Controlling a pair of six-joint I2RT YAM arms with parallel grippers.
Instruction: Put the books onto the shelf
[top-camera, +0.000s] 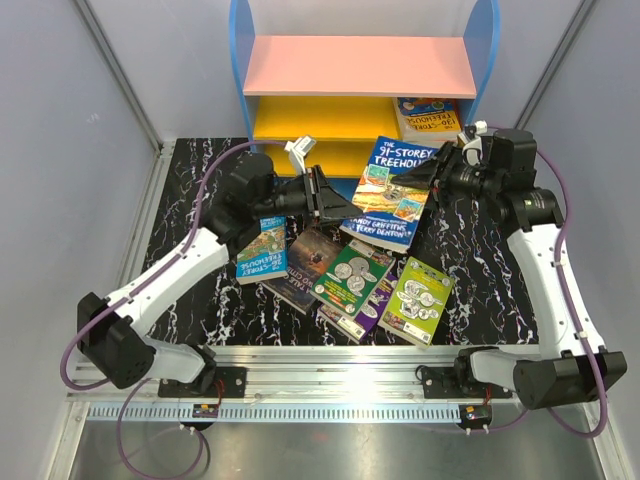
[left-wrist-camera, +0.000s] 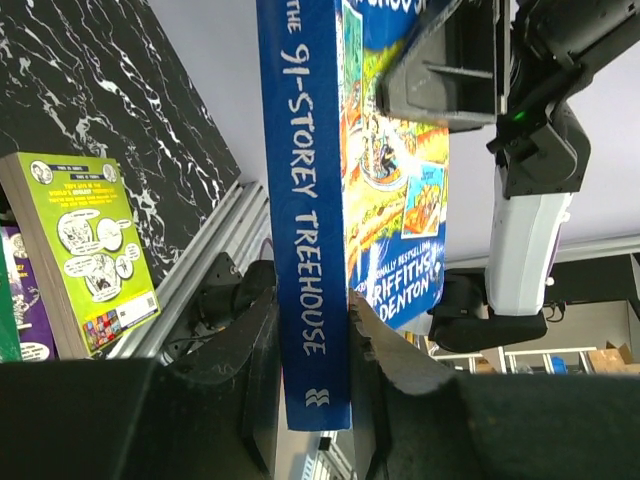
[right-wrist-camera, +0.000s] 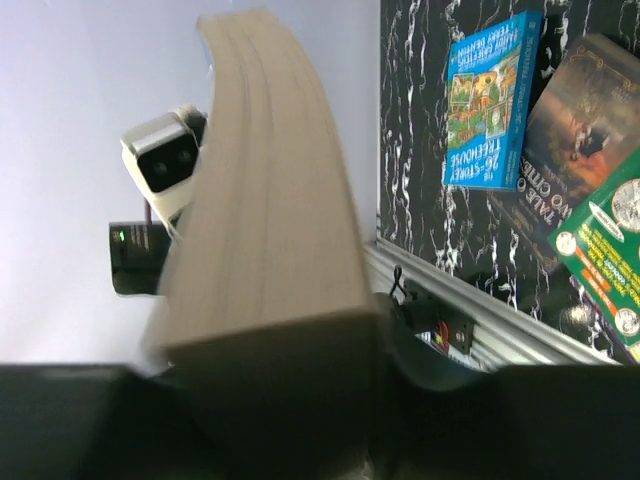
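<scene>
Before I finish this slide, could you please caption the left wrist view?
The left jaws pinch the spine of the 91-Storey Treehouse book, the right jaws holding its far edge.

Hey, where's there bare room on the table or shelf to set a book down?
Bare marble table between the lime book and right arm; also the back-left corner beside the shelf. The pink top board is empty. Crowded: the centre, where books overlap near the held 91-Storey Treehouse.
</scene>
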